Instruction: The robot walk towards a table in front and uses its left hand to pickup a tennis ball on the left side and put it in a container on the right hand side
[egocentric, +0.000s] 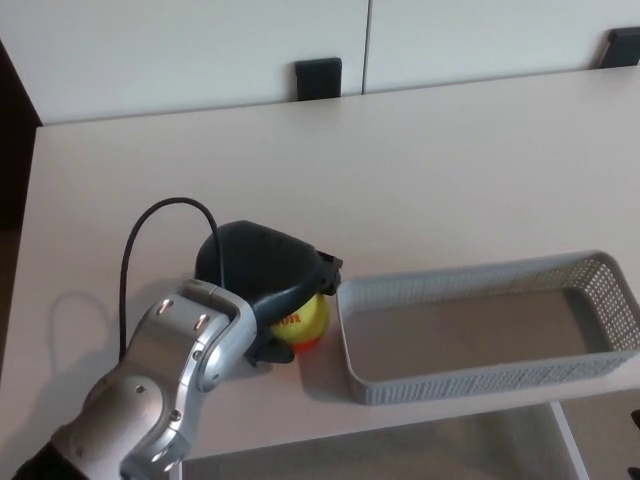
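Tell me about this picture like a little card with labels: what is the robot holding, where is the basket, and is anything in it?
left hand: shut on the tennis ball
tennis ball: yellow with an orange patch, just outside the basket's left end, not in it
basket: grey plastic with small holes, near the table's front edge on the right, nothing in it
table: pale and flat
cable: black, loops up behind the left wrist
right hand: not in view

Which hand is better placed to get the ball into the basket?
Left. The left hand is closed on the ball, right beside the left end of the basket. The right hand is not in view.
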